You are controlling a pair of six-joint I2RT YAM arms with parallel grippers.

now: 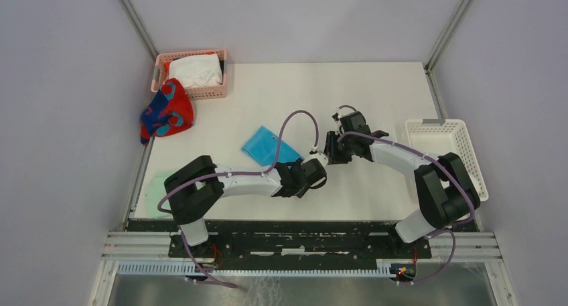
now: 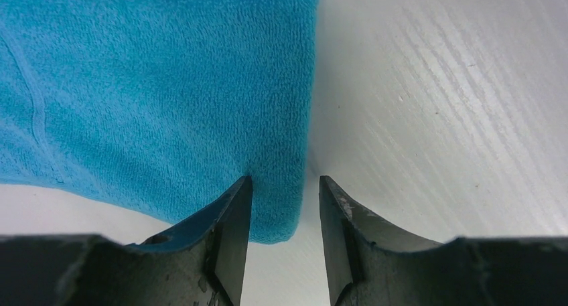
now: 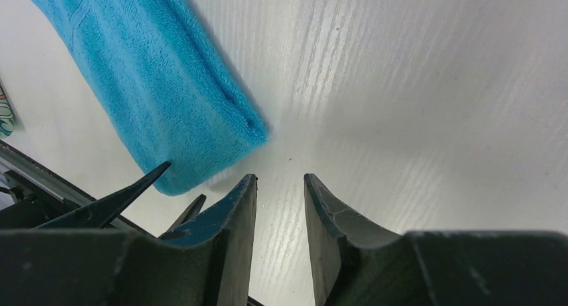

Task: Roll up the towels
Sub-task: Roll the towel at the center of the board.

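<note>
Turquoise-blue towel (image 1: 266, 147) on white bench (image 1: 375, 92), left hand (image 1: 309, 169) at its near-right corner, right hand (image 1: 330, 150) beside, red-and-blue blotched towel (image 1: 167, 112) at left edge, white towel (image 1: 194, 70) in pink basket (image 1: 201, 92)

Three towels, white (image 1: 194, 70), red-blue (image 1: 167, 112) and turquoise (image 1: 268, 147); two baskets, pink (image 1: 207, 92) and white (image 1: 449, 148); one mint cloth (image 1: 155, 185)

A pink basket (image 1: 201, 92) was set at the far-left corner of the white table (image 1: 375, 105), a white basket (image 1: 447, 145) at its right edge, and a mint-green cloth (image 1: 155, 189) at its near-left edge.
</note>
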